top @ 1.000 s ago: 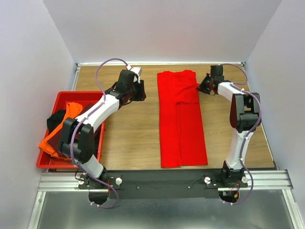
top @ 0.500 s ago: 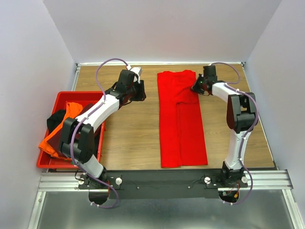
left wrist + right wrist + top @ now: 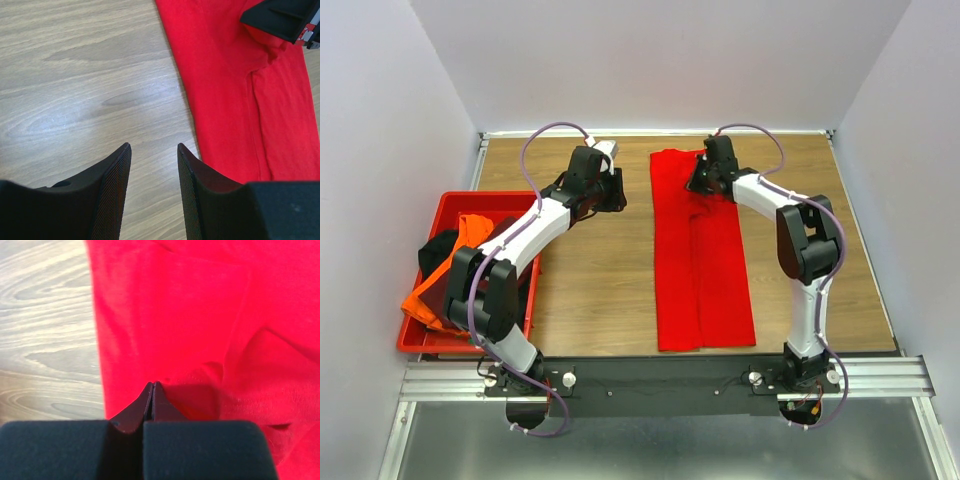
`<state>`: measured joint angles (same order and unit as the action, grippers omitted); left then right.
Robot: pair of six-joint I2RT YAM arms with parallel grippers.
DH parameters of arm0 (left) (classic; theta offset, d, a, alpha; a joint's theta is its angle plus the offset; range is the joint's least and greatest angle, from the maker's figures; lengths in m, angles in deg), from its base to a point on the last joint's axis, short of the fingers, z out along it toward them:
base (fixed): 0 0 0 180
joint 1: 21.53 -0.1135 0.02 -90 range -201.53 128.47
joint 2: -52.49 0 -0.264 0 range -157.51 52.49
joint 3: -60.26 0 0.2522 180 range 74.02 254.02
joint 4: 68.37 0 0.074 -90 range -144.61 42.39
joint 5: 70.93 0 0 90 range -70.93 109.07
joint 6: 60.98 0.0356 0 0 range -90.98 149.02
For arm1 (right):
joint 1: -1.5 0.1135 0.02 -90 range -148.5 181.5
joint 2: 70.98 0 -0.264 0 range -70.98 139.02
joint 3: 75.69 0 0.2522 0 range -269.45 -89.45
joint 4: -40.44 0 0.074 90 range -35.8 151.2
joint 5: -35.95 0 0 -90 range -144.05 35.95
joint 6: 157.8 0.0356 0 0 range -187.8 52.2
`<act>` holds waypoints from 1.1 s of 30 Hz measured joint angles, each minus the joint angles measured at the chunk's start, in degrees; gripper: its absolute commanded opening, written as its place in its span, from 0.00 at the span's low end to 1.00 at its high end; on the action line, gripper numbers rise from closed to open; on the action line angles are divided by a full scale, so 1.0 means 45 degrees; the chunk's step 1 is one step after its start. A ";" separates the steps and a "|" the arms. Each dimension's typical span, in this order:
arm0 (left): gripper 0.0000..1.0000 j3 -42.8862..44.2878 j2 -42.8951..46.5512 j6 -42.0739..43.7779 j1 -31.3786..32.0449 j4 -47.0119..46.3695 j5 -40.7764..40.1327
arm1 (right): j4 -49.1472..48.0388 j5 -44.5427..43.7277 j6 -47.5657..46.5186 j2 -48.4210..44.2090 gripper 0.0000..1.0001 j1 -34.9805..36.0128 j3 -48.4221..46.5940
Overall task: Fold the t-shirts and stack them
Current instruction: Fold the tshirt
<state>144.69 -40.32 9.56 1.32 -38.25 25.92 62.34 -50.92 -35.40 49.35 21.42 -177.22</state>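
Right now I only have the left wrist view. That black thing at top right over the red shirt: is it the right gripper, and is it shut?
Observer: Yes. The right gripper is shut, with its tips down at the red shirt. I can't tell whether any cloth is pinched.
Operator: Where on the shirt?
Observer: At its far end, about mid-width. The shirt lies folded in a long strip running down the table towards the arms' bases.
Operator: Any other shirts?
Observer: An orange shirt and a black shirt lie bunched in the red crate at the table's left edge.
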 measured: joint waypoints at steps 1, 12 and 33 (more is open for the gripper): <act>0.50 0.0000 0.0000 -0.0005 0.0000 0.0000 0.0005 | -0.0005 -0.0058 -0.0024 0.0000 0.01 0.0078 -0.0087; 0.50 -0.0029 -0.0024 -0.0005 0.0000 -0.0005 0.0078 | 0.0019 -0.0359 -0.0306 0.0107 0.12 0.0573 -0.0500; 0.50 -0.0024 -0.0500 -0.0107 0.0000 -0.0015 0.0612 | 0.0359 -0.2628 -0.0811 -0.0957 0.35 0.0733 0.0656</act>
<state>144.58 -42.57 9.08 1.32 -38.32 28.67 63.96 -62.74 -39.05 45.05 24.72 -174.27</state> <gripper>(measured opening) 0.500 0.351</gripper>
